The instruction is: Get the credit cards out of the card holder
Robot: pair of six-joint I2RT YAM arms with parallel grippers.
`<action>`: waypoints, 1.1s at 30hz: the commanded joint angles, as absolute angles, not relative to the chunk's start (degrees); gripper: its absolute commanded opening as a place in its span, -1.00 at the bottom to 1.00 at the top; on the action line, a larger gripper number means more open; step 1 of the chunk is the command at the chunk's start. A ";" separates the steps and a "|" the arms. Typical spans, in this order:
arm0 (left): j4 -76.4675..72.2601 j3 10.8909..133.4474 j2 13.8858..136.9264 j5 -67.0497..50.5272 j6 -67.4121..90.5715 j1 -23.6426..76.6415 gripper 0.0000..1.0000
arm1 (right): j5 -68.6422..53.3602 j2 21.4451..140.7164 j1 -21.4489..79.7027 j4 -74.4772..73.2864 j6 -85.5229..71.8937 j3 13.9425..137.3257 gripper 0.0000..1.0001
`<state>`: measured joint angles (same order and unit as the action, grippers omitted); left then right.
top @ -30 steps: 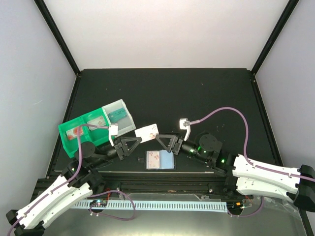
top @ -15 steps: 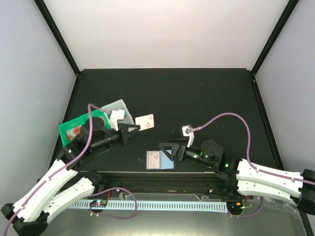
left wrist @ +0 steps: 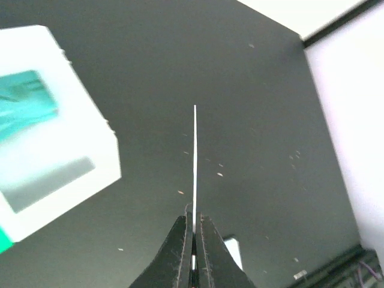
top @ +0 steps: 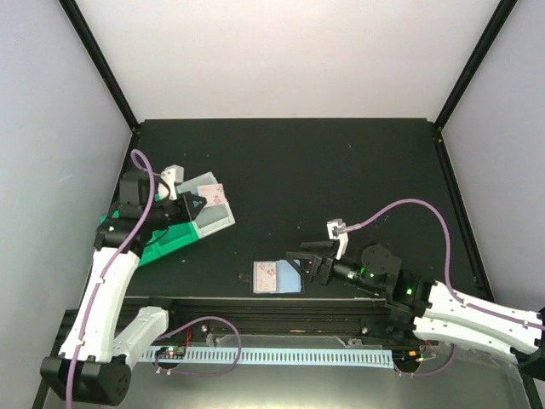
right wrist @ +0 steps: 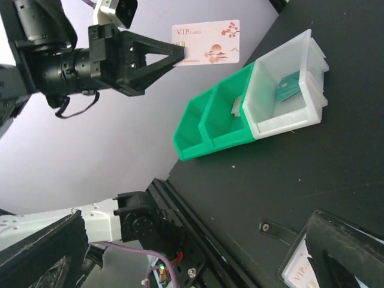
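**A:** Which hand is sitting closer to the card holder (top: 277,278)?

**B:** The right hand (top: 302,262). It is hovering just beside the holder's right end with its jaws spread wide and nothing between them. The holder is lying open and flat on the desk (top: 341,170) near the front edge, its long axis running left to right, so that hand is facing it end-on.

**A:** And the left hand (top: 201,203)?

**B:** It is well apart, up over the green-and-clear tray (top: 162,240). It is pinching a white card (top: 215,192) that is hanging above the clear end compartment. I judge the release over the green compartments is coming first, and the holder is falling to the right arm.

**A:** Are the wrist views adding anything?

**B:** Yes. The left wrist view is showing the card only edge-on, as a thin bright line between closed fingertips (left wrist: 180,255). The right wrist view is showing its printed face and a teal card (right wrist: 288,87) already lying in the clear compartment. It is also catching a corner of the holder with another printed card in it — so the emptying is looking unfinished.
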<state>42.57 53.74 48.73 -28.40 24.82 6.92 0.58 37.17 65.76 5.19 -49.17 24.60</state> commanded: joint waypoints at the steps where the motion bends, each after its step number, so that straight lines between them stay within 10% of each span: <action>1: 49.12 57.85 51.76 -32.75 18.04 -2.40 -0.97 | 2.25 34.16 65.74 1.75 -46.10 24.01 1.00; 18: 48.58 58.02 60.02 -36.52 19.18 -27.64 -0.97 | 1.41 29.08 65.73 -4.71 -44.91 23.83 1.00; 33: 50.46 59.86 71.36 -26.52 14.74 -30.70 -0.97 | -1.06 30.97 65.74 -12.58 -38.98 30.89 1.00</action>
<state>49.74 58.92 68.31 -27.29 16.51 -30.35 -0.64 30.20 65.76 -9.72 -42.37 27.75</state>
